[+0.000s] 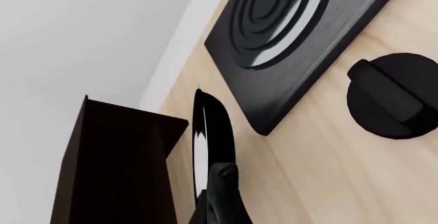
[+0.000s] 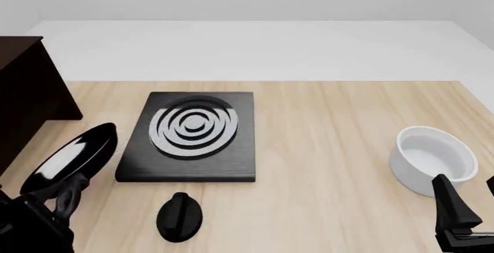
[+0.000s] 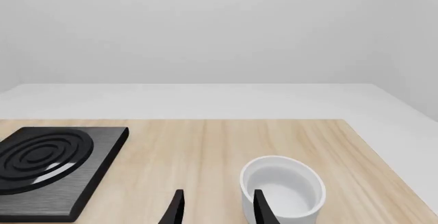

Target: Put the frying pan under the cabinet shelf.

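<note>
left end effector [image 2: 66, 198] is pinching the pan [image 2: 71, 157] by its handle, holding it tilted above the table near the cabinet [image 2: 27, 99], so it's mid-carry and next needs lowering and sliding underneath.

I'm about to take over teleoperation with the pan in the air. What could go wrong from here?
The frying pan hangs tilted from the left gripper, apparently held by its handle, so it could swing or slip. Its rim sits close to the stove plate and the cabinet shelf; a careless move might knock either. The knob lies nearby too.
</note>
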Available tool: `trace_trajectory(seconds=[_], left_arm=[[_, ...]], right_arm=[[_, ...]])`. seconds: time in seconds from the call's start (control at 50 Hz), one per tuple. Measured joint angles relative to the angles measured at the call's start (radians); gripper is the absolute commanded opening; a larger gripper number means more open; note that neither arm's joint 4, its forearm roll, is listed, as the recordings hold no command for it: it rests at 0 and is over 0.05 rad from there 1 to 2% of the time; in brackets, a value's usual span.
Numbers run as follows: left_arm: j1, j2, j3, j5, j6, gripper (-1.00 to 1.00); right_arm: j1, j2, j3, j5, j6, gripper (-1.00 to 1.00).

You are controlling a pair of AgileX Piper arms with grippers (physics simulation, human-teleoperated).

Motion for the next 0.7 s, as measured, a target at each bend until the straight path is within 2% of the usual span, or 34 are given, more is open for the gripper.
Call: trace_trajectory(seconds=[0.7], left_arm=[[0.079, 0.104, 0.044, -0.136, -0.004, -1.00]], right_arm=[[0.000, 0.000, 0.000, 0.000, 0.000, 1.00]])
